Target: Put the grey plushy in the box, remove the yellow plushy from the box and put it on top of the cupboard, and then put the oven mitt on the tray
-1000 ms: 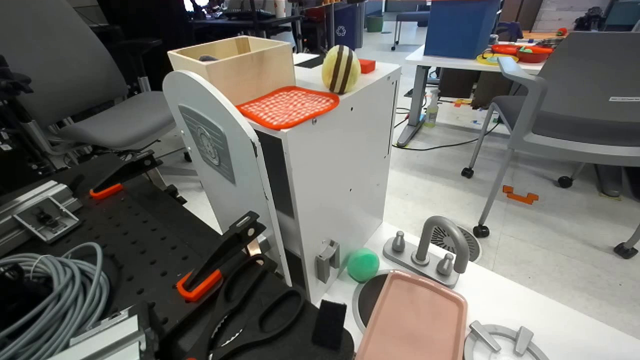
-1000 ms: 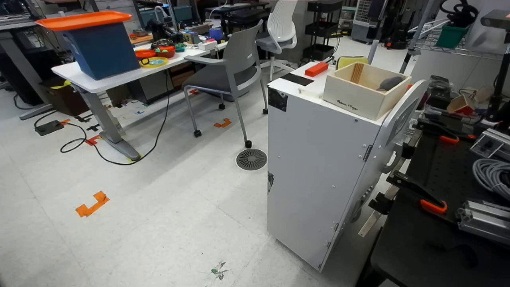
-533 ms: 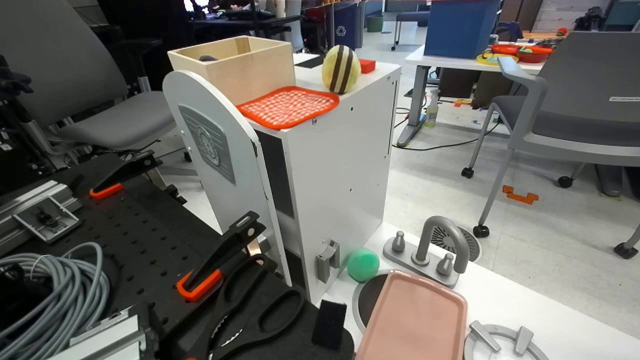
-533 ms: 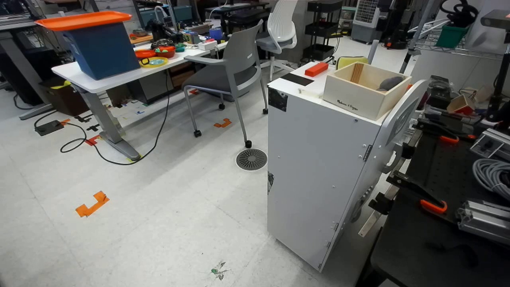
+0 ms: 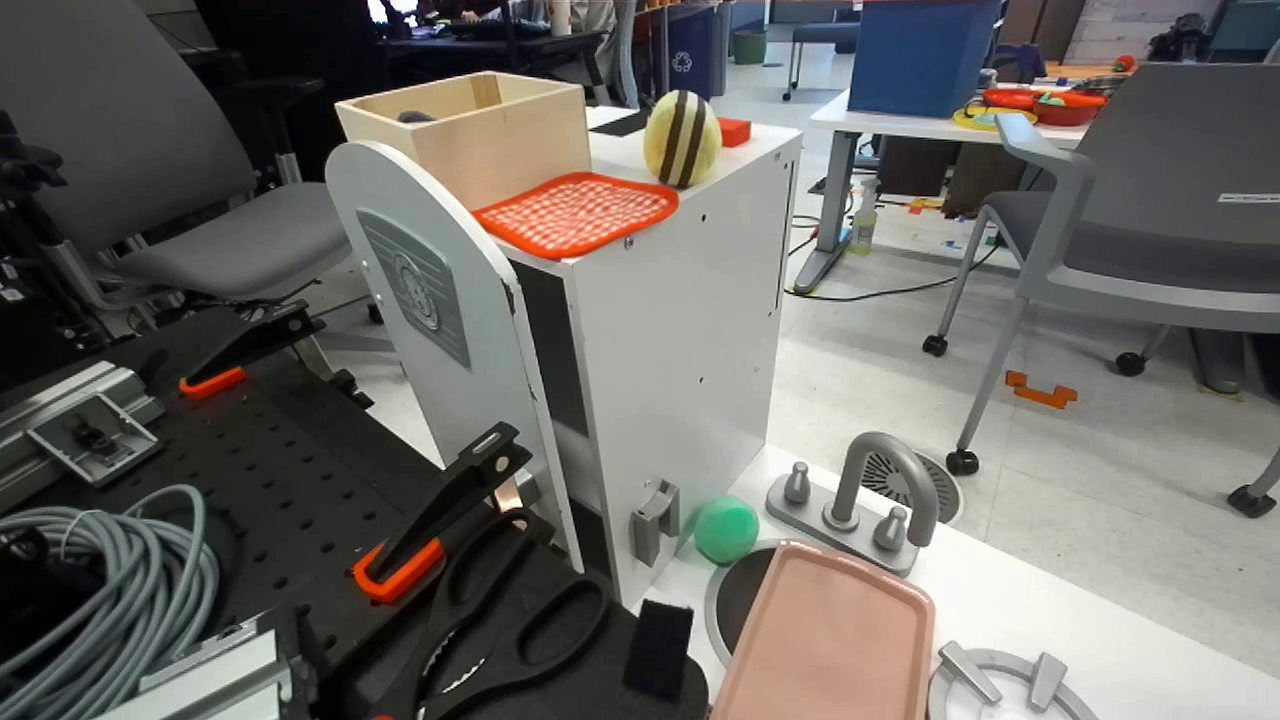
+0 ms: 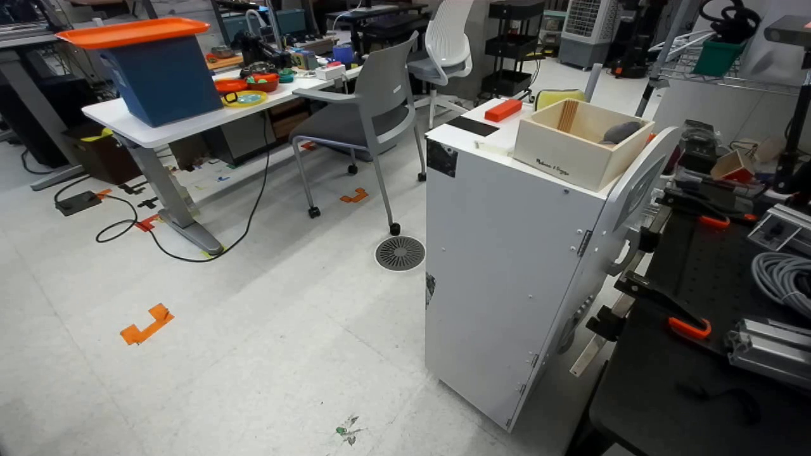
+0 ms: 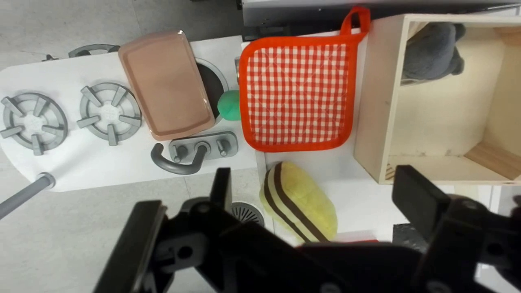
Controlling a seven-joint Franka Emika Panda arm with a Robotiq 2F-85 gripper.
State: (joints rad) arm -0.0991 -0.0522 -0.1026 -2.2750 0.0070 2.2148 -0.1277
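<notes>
My gripper [image 7: 313, 177] is open and empty in the wrist view, over the cupboard top, and out of sight in one exterior view and at the top edge of the other. The yellow plushy [image 7: 309, 193] lies between and below my fingers; it also shows in an exterior view [image 5: 683, 140] on the cupboard [image 5: 680, 330]. The grey plushy [image 7: 431, 53] is inside the wooden box [image 7: 376, 89], in a corner [image 6: 621, 132]. The oven mitt [image 7: 297, 95] [image 5: 580, 212], red-and-white checked with a red border, lies flat on the cupboard top beside the box. The pink tray [image 7: 167, 85] lies lower, partly over the sink [image 5: 830, 640].
A red block [image 5: 735, 132] sits on the cupboard behind the yellow plushy. Below are a green ball [image 5: 726, 530], a grey faucet [image 5: 880, 480] and a stove ring [image 7: 110, 108]. The cupboard's rounded panel [image 5: 420, 290] rises along one edge. A black bench with clamps and cable stands alongside [image 5: 280, 460].
Nothing on the cupboard or counter has moved. Only something in the far background has shifted.
</notes>
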